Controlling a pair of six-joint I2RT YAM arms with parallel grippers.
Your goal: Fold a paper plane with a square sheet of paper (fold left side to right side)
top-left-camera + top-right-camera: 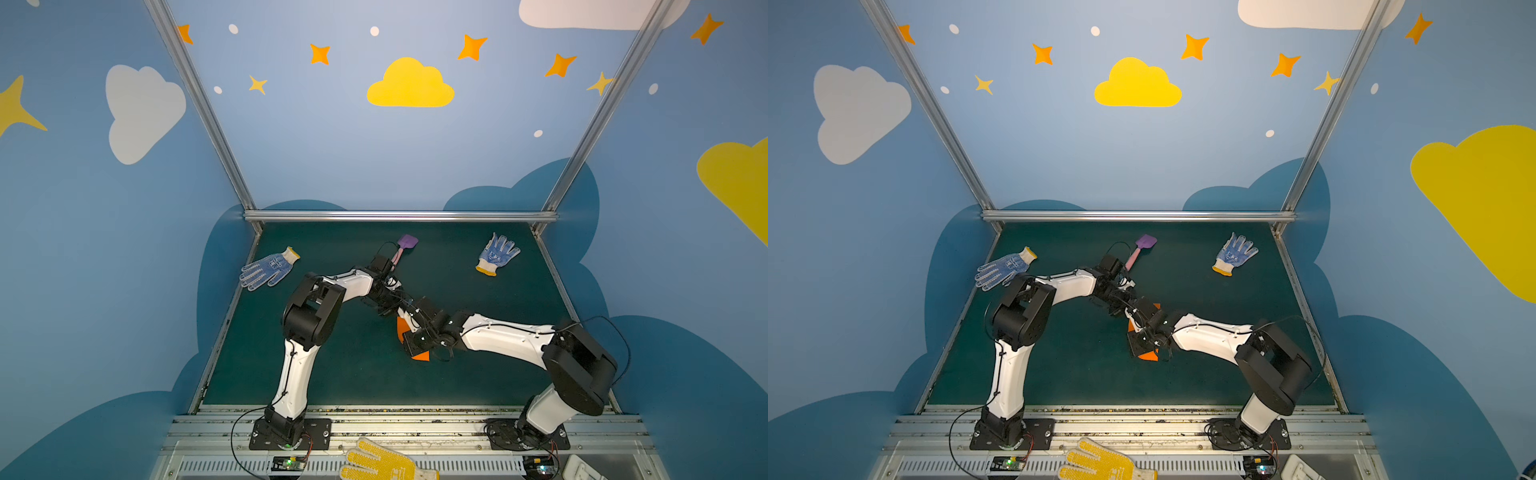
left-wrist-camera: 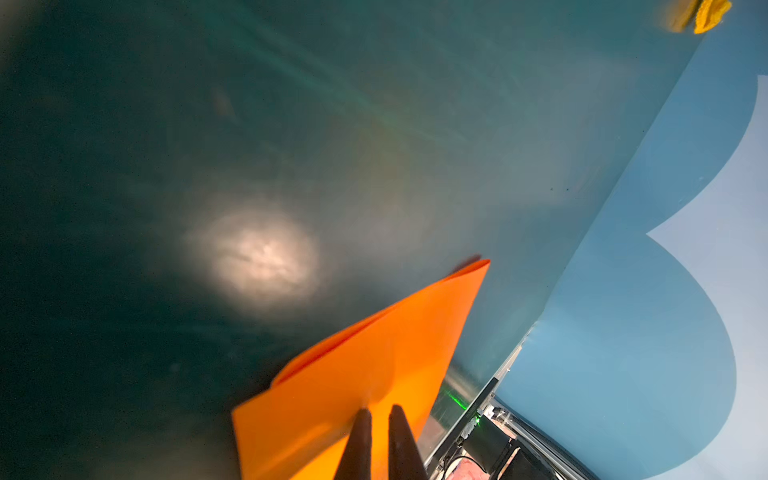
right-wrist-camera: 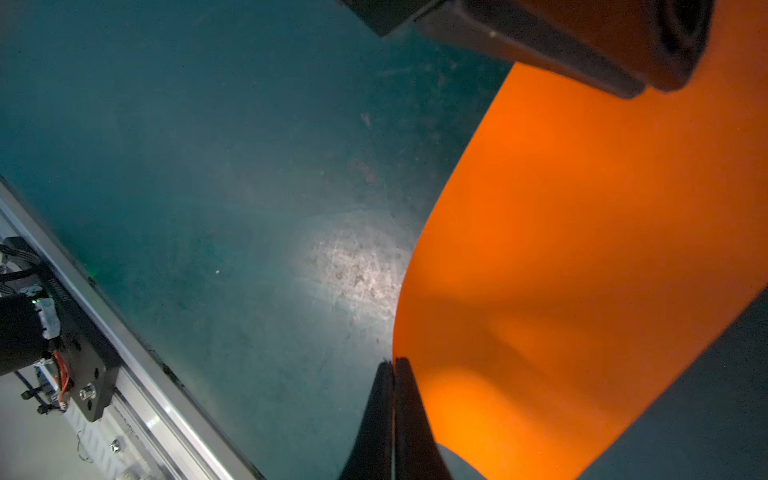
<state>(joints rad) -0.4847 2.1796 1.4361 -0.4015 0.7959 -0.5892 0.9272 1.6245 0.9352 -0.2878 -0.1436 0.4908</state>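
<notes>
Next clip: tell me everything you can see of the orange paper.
The orange paper is thin, plain, unmarked and bright orange. It is partly folded: the left wrist view shows two layers tapering to a point. The left gripper stands nearly closed over it; a pinch cannot be confirmed. The right gripper is shut at its curling edge, apparently holding it. It bows up off the green mat mid-table, and only slivers show in both top views.

Dark-green mat (image 1: 332,374) with blue gloves (image 1: 268,268), spatula (image 1: 407,241)
</notes>
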